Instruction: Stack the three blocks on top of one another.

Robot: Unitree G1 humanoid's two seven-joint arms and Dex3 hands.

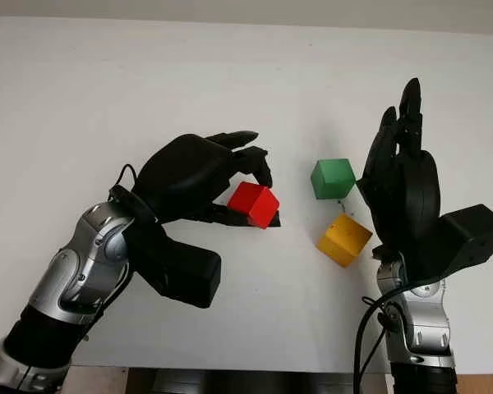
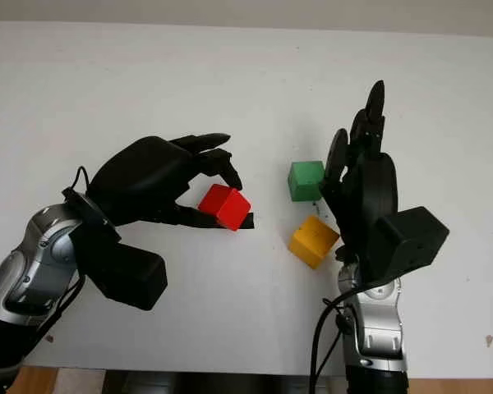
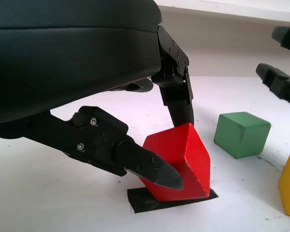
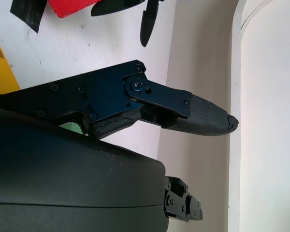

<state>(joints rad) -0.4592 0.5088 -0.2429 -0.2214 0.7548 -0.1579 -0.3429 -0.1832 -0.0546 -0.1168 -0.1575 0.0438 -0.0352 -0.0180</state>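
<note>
Nothing is stacked yet: the left hand [image 1: 230,176] pinches the tilted red block [image 1: 254,203], the right hand [image 1: 403,176] stands open beside the separate green block [image 1: 332,178] and yellow block [image 1: 343,239]

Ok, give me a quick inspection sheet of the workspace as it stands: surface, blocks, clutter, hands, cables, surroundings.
Surface: white table, one black tape patch under the red block.
Job's things: red block tilted on an edge, pinched; green block and yellow block on the table, apart, unstacked.
Clutter: nothing seen.
Hands: left hand shut on the red block; right hand open, upright beside the green and yellow blocks.
Cables: black cable looping at the right forearm.
Surroundings: pale wall behind the table.
</note>
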